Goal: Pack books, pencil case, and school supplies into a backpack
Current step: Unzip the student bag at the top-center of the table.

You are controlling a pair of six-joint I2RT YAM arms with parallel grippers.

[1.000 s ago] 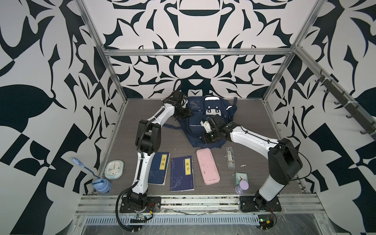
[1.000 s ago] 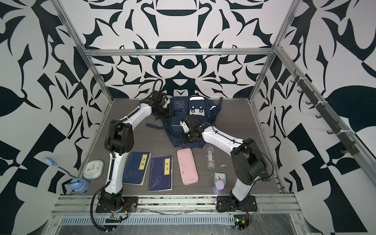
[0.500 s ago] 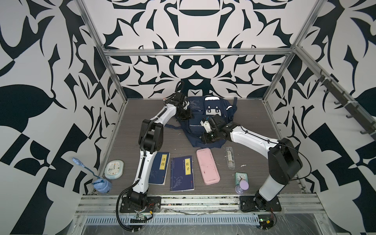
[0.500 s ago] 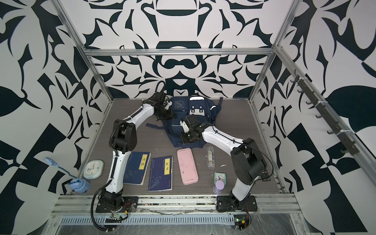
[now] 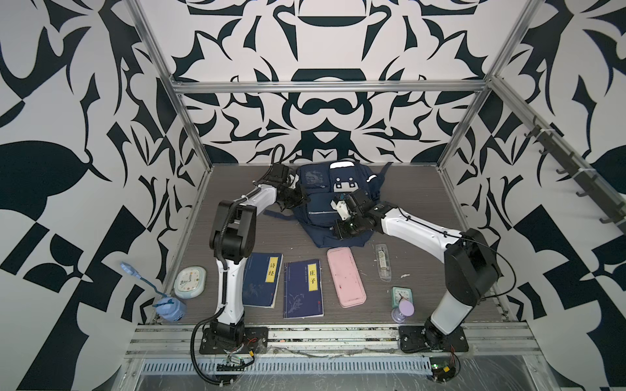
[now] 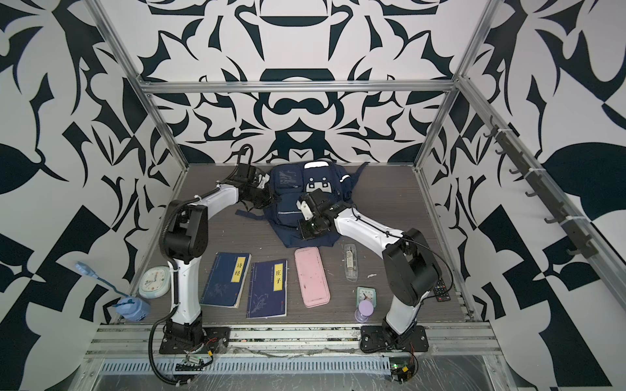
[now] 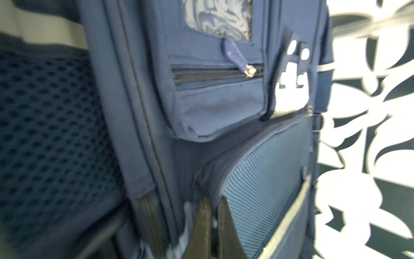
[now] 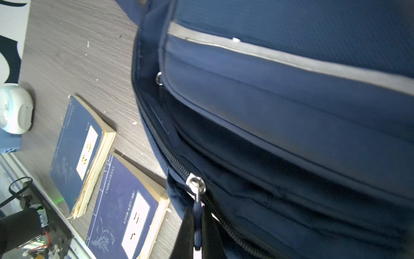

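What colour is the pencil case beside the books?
Pale pink; the pencil case shows best in a top view.

Your left gripper (image 5: 300, 199) has closed: its fingers (image 7: 202, 224), apart a second ago, now pinch a seam on the backpack (image 5: 316, 216), and it has slid a little nearer the front along that side. Your left arm (image 5: 233, 233) has swung its elbow outward, away from the backpack.

Left arm (image 5: 230, 291) and right arm (image 5: 413, 230), both glossy white shells with chunky black joints, black cables (image 5: 192, 348) trailing, black base plates (image 5: 233, 340); left gripper (image 7: 214, 200) dark and tapered, right gripper (image 8: 198, 213) black too.
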